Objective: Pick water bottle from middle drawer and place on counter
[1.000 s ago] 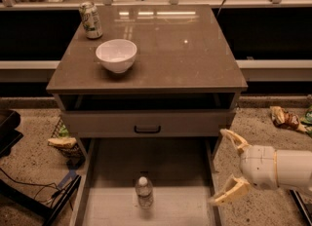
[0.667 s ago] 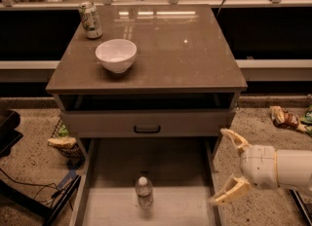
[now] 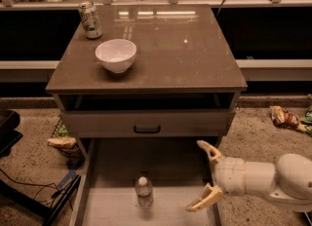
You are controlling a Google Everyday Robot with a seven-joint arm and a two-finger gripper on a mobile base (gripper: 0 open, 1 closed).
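A grey drawer cabinet stands in the middle of the room, topped by the counter, a broad glossy brown slab that catches the ceiling lights. Below it, a closed grey drawer front carries a small black handle. Beneath that, the middle drawer is pulled out toward me, its pale floor open to view. At lower right, a thick white robot arm reaches in from the edge. Its gripper hangs over the drawer's right side wall with both tan fingers spread wide apart, holding nothing. On the counter's left half sits a white bowl. The water bottle stands upright on the drawer floor (white cap up), near the front and roughly centred. It is to the left of the gripper and clear of it. A green-and-white soda can stands at the counter's back left corner. Snack packets lie on the speckled floor to the right.
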